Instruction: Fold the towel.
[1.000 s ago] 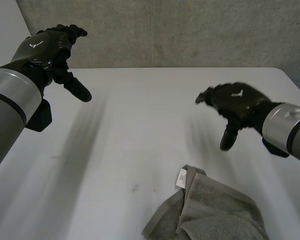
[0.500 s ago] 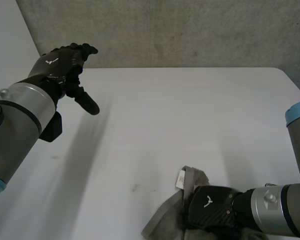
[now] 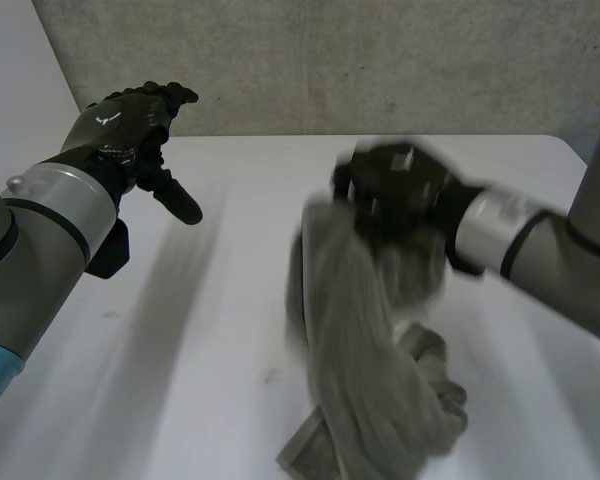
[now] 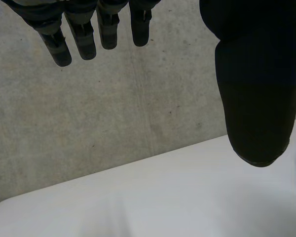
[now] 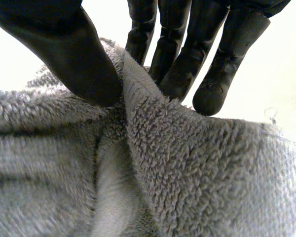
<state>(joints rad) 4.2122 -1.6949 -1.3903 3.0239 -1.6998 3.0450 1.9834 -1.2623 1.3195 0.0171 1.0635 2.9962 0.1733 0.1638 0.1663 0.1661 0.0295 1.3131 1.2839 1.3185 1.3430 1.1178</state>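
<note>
A grey towel (image 3: 365, 350) hangs in a long bunch from my right hand (image 3: 395, 190), its lower end resting crumpled on the white table (image 3: 220, 330) near the front. In the right wrist view the thumb (image 5: 69, 54) and fingers (image 5: 180, 54) pinch a fold of the towel (image 5: 187, 163) between them. My left hand (image 3: 130, 125) hovers over the table's far left corner, away from the towel. Its fingers (image 4: 84, 34) and thumb (image 4: 254, 94) are straight and spread, with nothing between them.
A grey concrete wall (image 3: 380, 60) rises behind the table's far edge. The table's right edge curves near the far right corner (image 3: 570, 150).
My right hand dropped onto the crumpled towel at the front, closed on it, and has lifted it up and toward the table's middle. The left hand has barely moved.
</note>
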